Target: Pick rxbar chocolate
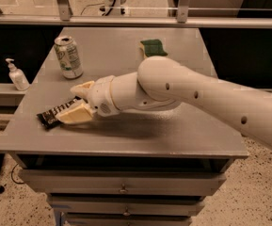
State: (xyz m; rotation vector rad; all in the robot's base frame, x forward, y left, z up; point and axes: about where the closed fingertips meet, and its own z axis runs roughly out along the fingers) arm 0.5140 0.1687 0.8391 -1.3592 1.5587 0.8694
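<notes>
Here, parted tool [67, 103] astride the rxbar chocolate [48, 117], its white lettering unreadable

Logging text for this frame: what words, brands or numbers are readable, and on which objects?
rxbar chocolate: white lettering, too blurred to read.
soda can: green-and-white print, not legible.
pump bottle: no readable label.
sponge, table: no text visible.
Nothing can be quoted. The gripper sits open at the bar's end nearer the arm.
</notes>
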